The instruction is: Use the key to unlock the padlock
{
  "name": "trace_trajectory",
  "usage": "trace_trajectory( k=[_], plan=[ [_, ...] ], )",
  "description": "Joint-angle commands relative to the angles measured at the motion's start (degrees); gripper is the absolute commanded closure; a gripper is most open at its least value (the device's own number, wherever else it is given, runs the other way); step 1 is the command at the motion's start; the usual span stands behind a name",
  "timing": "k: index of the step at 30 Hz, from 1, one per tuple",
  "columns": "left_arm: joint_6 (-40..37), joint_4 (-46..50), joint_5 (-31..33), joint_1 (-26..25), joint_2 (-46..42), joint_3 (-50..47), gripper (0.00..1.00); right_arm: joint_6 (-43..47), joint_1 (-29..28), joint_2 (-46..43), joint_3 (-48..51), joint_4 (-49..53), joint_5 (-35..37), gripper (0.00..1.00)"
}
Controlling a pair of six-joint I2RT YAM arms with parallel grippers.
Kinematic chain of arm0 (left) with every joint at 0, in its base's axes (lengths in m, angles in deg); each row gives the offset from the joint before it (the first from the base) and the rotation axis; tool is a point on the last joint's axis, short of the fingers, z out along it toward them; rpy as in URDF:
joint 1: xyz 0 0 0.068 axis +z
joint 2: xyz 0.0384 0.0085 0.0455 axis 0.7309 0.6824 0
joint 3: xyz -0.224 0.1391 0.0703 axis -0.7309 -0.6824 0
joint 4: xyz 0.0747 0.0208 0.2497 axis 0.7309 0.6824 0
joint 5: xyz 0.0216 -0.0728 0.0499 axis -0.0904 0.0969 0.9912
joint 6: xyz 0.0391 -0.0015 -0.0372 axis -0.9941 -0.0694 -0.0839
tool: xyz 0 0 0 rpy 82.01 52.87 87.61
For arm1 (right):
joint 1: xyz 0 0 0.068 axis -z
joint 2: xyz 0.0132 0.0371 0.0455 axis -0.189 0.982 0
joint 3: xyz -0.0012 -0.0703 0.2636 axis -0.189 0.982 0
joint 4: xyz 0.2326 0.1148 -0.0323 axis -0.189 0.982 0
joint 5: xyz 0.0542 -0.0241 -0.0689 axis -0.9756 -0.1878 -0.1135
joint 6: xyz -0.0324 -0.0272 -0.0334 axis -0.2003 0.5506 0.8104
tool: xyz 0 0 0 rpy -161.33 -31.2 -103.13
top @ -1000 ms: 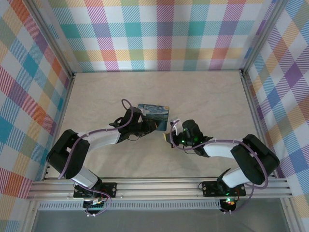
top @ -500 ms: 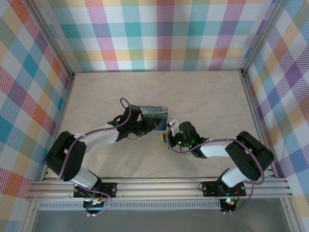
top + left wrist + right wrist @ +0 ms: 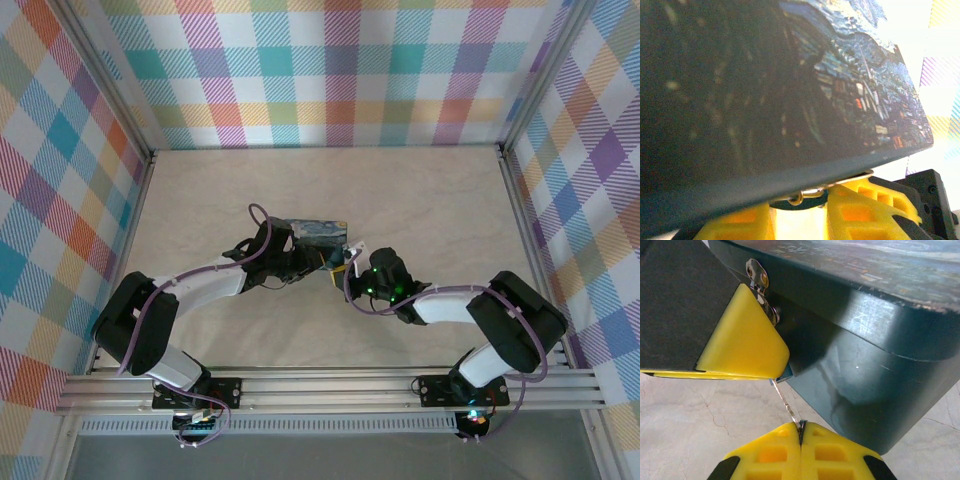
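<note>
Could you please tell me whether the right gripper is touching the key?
Touching. In the right wrist view, the right gripper has its yellow fingertips pinched shut on the thin silvery key.

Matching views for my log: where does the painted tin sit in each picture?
Top external: painted tin at frame centre.
Left wrist: painted tin spans the top and left, its lower edge crossing low in the frame.
Right wrist: painted tin at upper right, dark side wall toward the camera.
Shared landmark: the silvery latch on its edge, in both wrist views.
</note>
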Motion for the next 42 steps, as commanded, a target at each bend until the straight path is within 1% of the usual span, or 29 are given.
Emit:
trace_trajectory(
  k=[1,14,42],
  plan=[
    [0.2,-1.3,-0.9,0.6,-2.0,1.2,0.77,1.1,-0.3,0.7,-1.2,-1.4,-0.6,0.99],
    [0.2,-1.0,-0.3,0.6,-2.5,1.2,0.77,2.6,-0.3,0.3,-0.5,0.5,1.3,0.99],
    [0.3,-1.1,-0.8,0.6,-2.5,0.8,0.77,2.1,-0.3,2.0,-2.4,-2.5,-0.6,0.99]
  ],
)
